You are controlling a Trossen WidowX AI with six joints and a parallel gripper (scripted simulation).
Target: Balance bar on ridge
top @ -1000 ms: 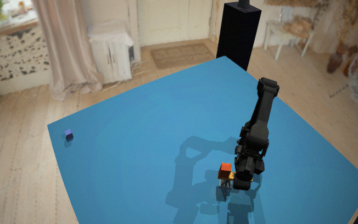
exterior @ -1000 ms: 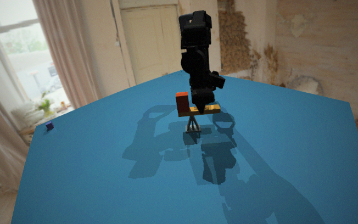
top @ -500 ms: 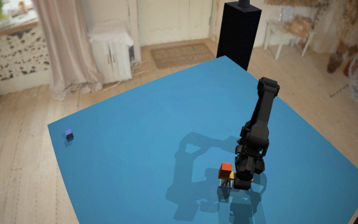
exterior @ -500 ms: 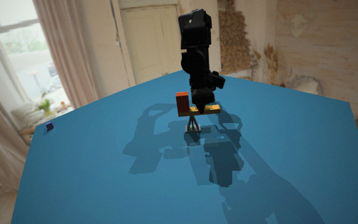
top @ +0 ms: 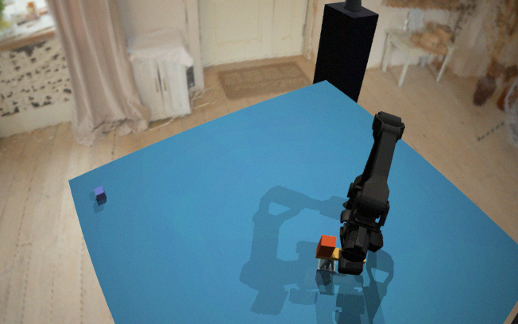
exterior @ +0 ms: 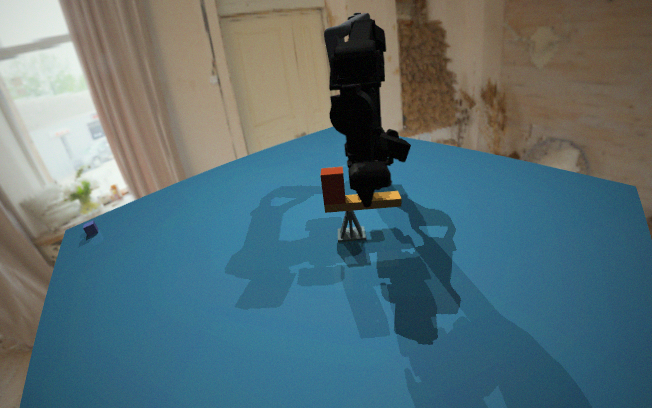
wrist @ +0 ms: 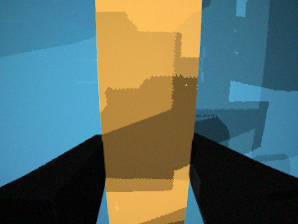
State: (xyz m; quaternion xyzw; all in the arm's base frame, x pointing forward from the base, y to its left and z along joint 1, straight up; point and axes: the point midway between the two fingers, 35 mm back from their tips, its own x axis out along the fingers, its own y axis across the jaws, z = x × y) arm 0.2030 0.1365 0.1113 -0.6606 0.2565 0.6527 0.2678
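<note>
Starting from the left, a small purple cube (top: 99, 193) (exterior: 90, 229) lay on the large blue table (top: 191, 222) (exterior: 200, 350), near its edge and well apart from all the other objects. Next, going to the right, a red-orange rectangular block (top: 326, 246) (exterior: 333, 186) stood upright upon the left end of the long yellow straight bar (top: 336, 254) (exterior: 388, 199) (wrist: 145, 100). Below this bar, nearer to its left end than to its right one, was the grey ridge stand with slender slanting legs and a flat base (top: 324, 267) (exterior: 354, 233). The bar was above the table and did not touch it; in the exterior view its right end looked slightly higher. Whether its underside was touching the ridge, I cannot tell. To the right of the block, the black parallel-jaw gripper (top: 351, 267) (exterior: 367, 202) (wrist: 147, 144) pointed downward, and its two fingers were clamped on the bar, one at each side.
</note>
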